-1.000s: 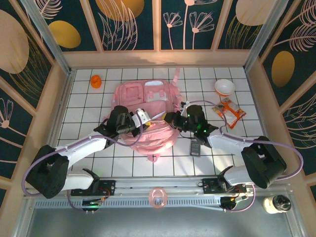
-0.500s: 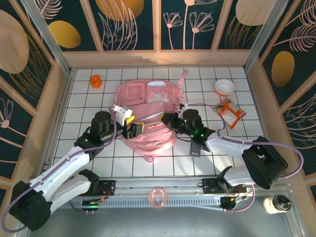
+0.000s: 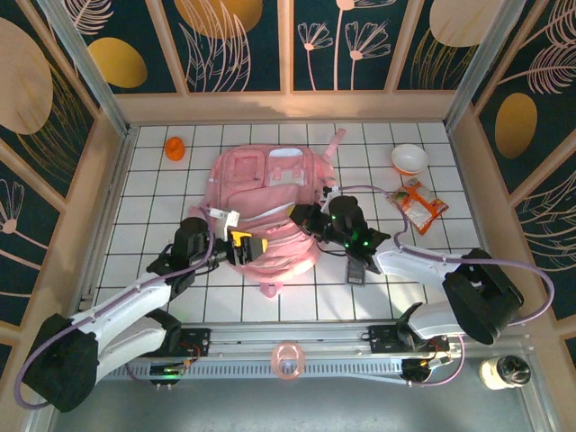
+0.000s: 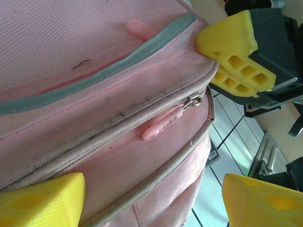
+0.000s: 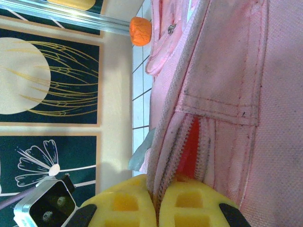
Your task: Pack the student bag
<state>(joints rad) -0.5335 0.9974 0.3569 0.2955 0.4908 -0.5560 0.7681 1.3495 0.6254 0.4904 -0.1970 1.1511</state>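
Observation:
The student bag (image 3: 265, 184), a pale pink backpack, lies flat in the middle of the tiled table. My left gripper (image 3: 247, 247) hovers open at its near-left edge, with its yellow fingers (image 4: 42, 201) spread either side of the bag's side seam and nothing between them (image 4: 154, 203). A pink zip pull (image 4: 163, 124) hangs just beyond them on the student bag (image 4: 94, 56). My right gripper (image 3: 301, 217) is at the bag's right side. It is shut (image 5: 156, 204) on the fabric edge of an open zip of the student bag (image 5: 227, 71), where red lining shows.
An orange toy (image 3: 175, 147) sits at the back left. A white bowl (image 3: 409, 159) and an orange snack packet (image 3: 419, 203) lie at the right. A black flat device (image 3: 357, 268) rests under the right arm. A pink ring (image 3: 287, 360) lies on the front rail.
My left gripper opened and shifted slightly toward the front at the bag's near-left edge. The right gripper kept its hold and shifted slightly left.

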